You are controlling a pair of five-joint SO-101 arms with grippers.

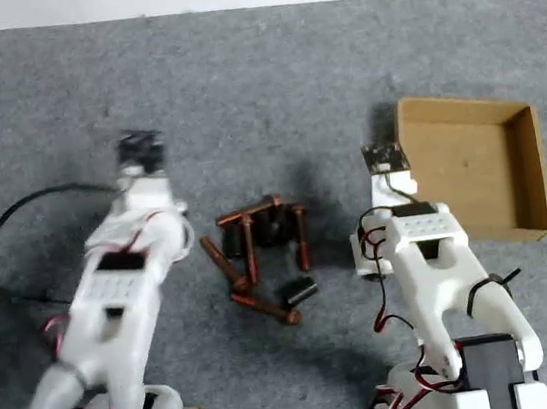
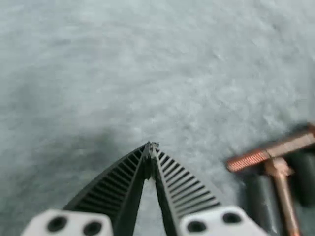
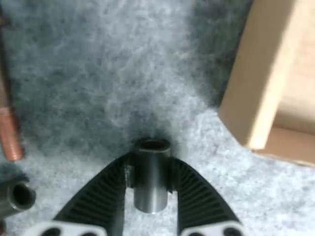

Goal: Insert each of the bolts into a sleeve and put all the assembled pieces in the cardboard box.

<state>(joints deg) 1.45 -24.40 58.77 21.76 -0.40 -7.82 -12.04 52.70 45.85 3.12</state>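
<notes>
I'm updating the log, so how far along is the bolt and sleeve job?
Done: nothing yet; the cardboard box looks empty. In hand: the right gripper holds one black sleeve near the box, no bolt showing in it; the left gripper is shut on nothing over bare carpet. Left: the bolts and other sleeves lie loose between the arms, all to be joined and boxed.

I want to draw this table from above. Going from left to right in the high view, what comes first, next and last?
left arm → pile of bolts and sleeves → right arm → cardboard box
</notes>
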